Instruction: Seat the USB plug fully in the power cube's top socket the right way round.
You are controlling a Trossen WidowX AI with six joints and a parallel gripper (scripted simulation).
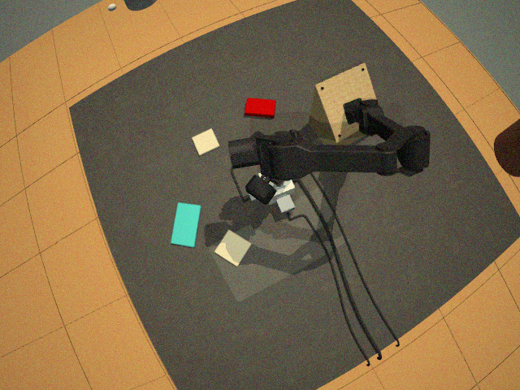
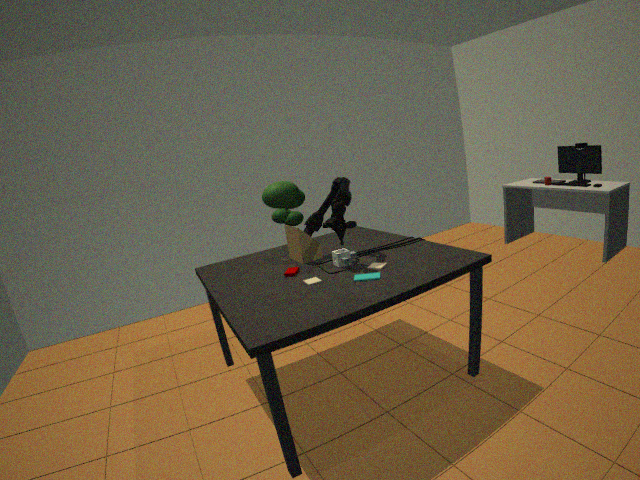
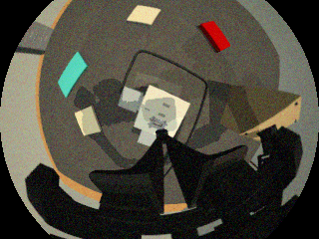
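Observation:
The white power cube (image 1: 287, 186) (image 2: 338, 257) (image 3: 155, 95) stands on the dark table, with dark slots in its top. Pale grey plugs stick out of two sides; one (image 1: 285, 203) (image 3: 131, 99) has a black cable. My gripper (image 2: 341, 242) (image 3: 162, 138) points down over the cube, its fingers nearly together. It is shut on the USB plug, of which only a small dark bit shows at the fingertips. The arm hides the plug in the top view. I cannot tell whether the plug touches the socket or which way round it is.
A wooden block (image 1: 344, 90) (image 2: 299, 246) stands by the arm, with green foliage (image 2: 282, 194) above. A red box (image 1: 260, 107), a teal box (image 1: 186, 224) and cream squares (image 1: 205, 141) (image 3: 144, 15) lie around. A cable loops around the cube; several run to the table edge.

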